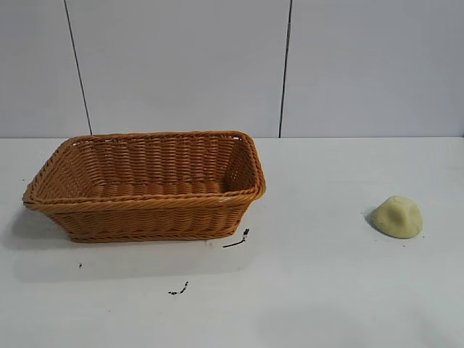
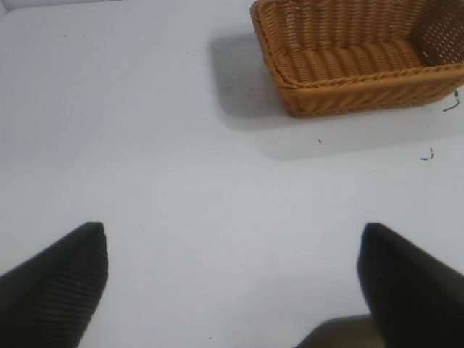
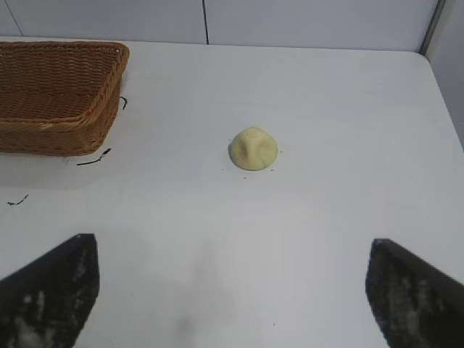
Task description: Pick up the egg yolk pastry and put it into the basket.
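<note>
neither arm appeared in the exterior view. the right gripper (image 3: 232, 290) hung above the bench, tilted forward and down, its two dark fingers (image 3: 51, 293) spread wide and holding nothing. the left gripper (image 2: 232, 283) hung likewise, fingers (image 2: 54, 286) wide apart and bare.

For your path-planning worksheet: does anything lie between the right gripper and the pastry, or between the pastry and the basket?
Nothing visible does. Bare table separates the open right gripper from the pastry, and only small dark marks on the tabletop lie toward the basket.

White table (image 1: 326, 290), pale panelled wall (image 1: 181, 65) behind.
</note>
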Robot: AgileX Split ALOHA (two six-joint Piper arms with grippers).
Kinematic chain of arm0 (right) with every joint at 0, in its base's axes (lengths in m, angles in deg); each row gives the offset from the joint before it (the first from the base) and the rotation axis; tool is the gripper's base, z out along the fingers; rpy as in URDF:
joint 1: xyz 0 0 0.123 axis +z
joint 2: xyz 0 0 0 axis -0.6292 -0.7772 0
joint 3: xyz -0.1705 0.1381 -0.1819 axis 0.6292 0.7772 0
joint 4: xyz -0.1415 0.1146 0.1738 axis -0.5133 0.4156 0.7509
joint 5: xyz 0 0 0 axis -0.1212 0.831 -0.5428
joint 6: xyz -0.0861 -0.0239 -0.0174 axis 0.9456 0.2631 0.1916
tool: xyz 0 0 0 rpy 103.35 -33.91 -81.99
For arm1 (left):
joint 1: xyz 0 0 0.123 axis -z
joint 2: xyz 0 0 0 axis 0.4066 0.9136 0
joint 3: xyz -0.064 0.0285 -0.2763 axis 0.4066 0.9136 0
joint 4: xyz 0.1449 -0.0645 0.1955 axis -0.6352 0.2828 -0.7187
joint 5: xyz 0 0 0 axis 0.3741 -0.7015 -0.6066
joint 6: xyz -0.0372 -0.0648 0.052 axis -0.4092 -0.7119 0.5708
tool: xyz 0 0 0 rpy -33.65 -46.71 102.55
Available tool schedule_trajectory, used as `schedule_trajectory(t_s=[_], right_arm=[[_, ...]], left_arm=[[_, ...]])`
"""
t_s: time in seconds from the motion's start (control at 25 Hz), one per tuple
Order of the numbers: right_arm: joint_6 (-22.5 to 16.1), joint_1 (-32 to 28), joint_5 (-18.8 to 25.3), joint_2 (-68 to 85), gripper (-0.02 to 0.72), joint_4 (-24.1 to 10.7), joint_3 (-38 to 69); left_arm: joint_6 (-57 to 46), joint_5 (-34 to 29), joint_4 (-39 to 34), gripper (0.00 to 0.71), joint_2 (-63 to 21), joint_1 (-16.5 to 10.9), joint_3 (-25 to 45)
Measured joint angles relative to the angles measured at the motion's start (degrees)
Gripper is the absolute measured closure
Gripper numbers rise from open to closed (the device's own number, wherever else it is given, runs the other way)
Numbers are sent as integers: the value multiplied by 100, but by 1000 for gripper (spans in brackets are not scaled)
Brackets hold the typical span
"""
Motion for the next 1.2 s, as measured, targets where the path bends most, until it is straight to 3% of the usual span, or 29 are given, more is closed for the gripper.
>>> schedule_trajectory(t_s=[0.6,1.2], right_arm=[[0,0,-9,-263,10,0,-71],[-318,0,-153,-5316,10,-72,-2198]], left_arm=[[0,0,0,14,0,0,0],[0,0,0,14,0,0,0]])
